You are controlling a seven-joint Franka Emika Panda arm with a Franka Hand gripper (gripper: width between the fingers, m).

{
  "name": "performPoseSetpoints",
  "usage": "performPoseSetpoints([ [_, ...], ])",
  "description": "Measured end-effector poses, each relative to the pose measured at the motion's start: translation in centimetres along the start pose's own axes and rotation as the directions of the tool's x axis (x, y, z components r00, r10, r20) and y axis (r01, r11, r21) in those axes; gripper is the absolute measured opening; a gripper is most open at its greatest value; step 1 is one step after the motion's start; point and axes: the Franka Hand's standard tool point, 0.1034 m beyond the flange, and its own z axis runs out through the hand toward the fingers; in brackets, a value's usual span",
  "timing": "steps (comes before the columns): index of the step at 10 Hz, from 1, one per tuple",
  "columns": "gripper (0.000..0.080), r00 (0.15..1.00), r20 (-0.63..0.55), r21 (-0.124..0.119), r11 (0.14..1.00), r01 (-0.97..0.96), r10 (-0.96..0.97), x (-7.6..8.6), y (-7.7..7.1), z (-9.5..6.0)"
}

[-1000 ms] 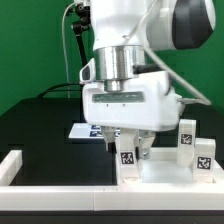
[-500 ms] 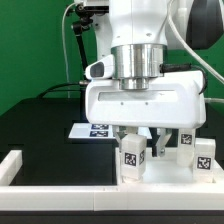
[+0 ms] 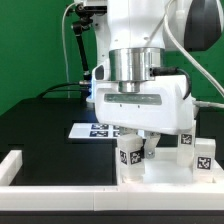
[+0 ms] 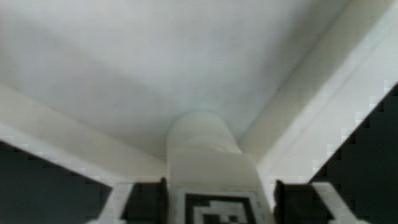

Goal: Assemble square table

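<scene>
One arm hangs straight down over the black table (image 3: 40, 125), its gripper (image 3: 134, 150) low at the near corner of the tabletop (image 3: 165, 172), fingers closed on a small white leg (image 3: 129, 156) that stands upright in that corner. The leg carries a black-and-white tag; none of the tags bears readable writing. Two more tagged legs (image 3: 186, 142) (image 3: 204, 157) stand on the tabletop toward the exterior view's right. Behind the gripper lies the marker board (image 3: 88, 130), partly hidden. A white bar (image 3: 55, 187) runs along the front. The wrist view shows the gripped leg (image 4: 215, 170) between dark fingers (image 4: 146, 200), against the tabletop's raised rim.
</scene>
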Motion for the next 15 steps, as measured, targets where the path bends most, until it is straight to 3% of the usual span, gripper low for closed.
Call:
performPoseSetpoints([
  [1,0.0287,0.988,0.027,-0.022,0.988,-0.154,0.155,-0.3,-0.4,0.1],
  [2,0.0287,0.935,0.059,-0.001,0.937,-0.35,0.35,-0.2,-0.7,0.1],
  [4,0.0287,0.821,0.132,0.01,0.828,-0.561,0.555,0.8,-0.7,0.1],
  [5,0.0287,0.793,0.13,0.005,0.799,-0.601,0.595,0.6,-0.8,0.1],
  [7,0.0287,0.823,0.129,0.01,0.829,-0.559,0.554,0.6,-0.7,0.2],
  [8,0.0475,0.911,0.108,0.065,0.912,-0.406,0.398,0.4,-0.8,-0.3],
  [9,0.059,0.978,0.106,0.069,0.98,-0.186,0.179,0.1,-0.3,-0.6],
  [13,0.0647,0.99,0.076,0.079,0.991,0.112,-0.118,0.9,0.0,-0.7],
  [14,0.0649,0.963,0.066,0.065,0.964,0.258,-0.262,1.2,0.0,-0.8],
  [15,0.0649,0.87,0.074,0.015,0.873,0.488,-0.488,1.6,-0.7,-1.4],
])
